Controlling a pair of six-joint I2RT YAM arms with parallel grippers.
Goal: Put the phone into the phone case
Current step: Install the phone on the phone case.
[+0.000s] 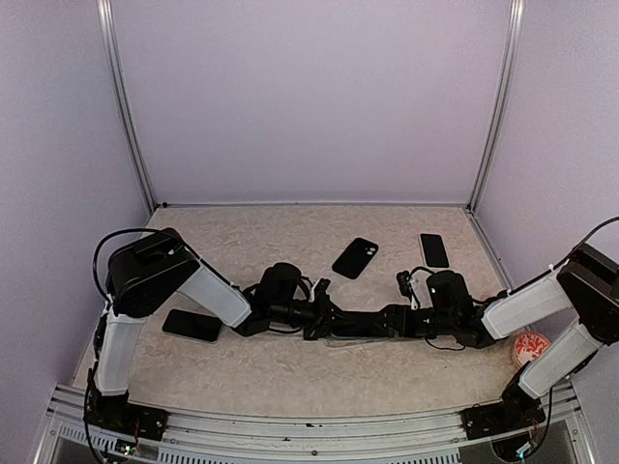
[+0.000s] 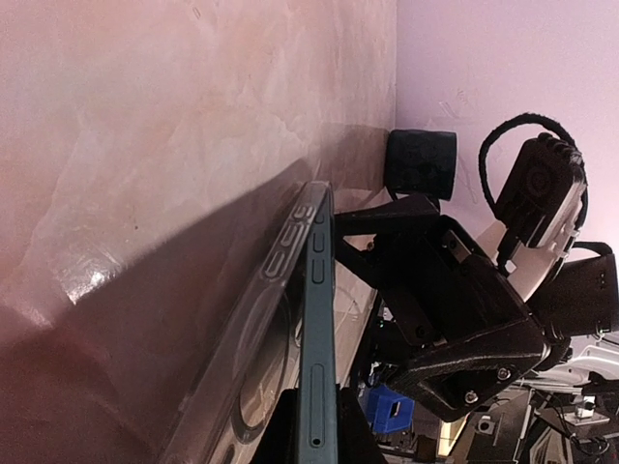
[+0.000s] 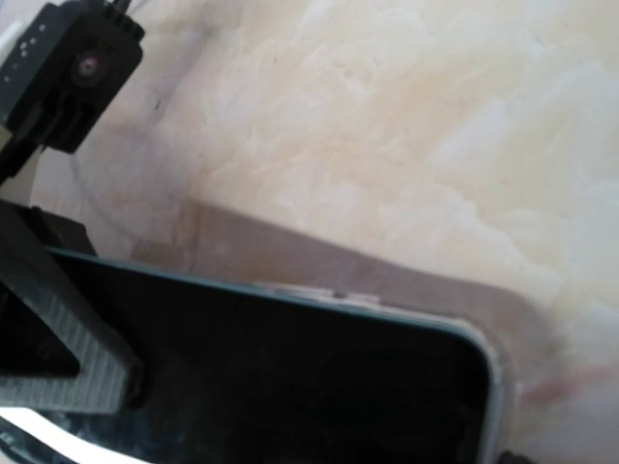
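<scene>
The phone [image 2: 317, 329] shows edge-on in the left wrist view, and my left gripper [image 2: 317, 440] is shut on its near end. The pale translucent phone case [image 2: 247, 367] lies under it against the table, tilted away from the phone along its near part. In the right wrist view the phone's dark screen [image 3: 290, 377] fills the bottom, with the case's rim [image 3: 495, 362] round its corner. My right gripper [image 2: 426, 290] stands over the phone's far end with its jaws wide apart. From above, both grippers, left [image 1: 327, 319] and right [image 1: 392, 319], meet at mid-table.
Two more black phones [image 1: 355, 257] [image 1: 433, 249] lie behind the grippers, and a third [image 1: 191, 325] lies by the left arm. A red-and-white round thing [image 1: 531, 346] sits at the right edge. Walls close in the back and both sides.
</scene>
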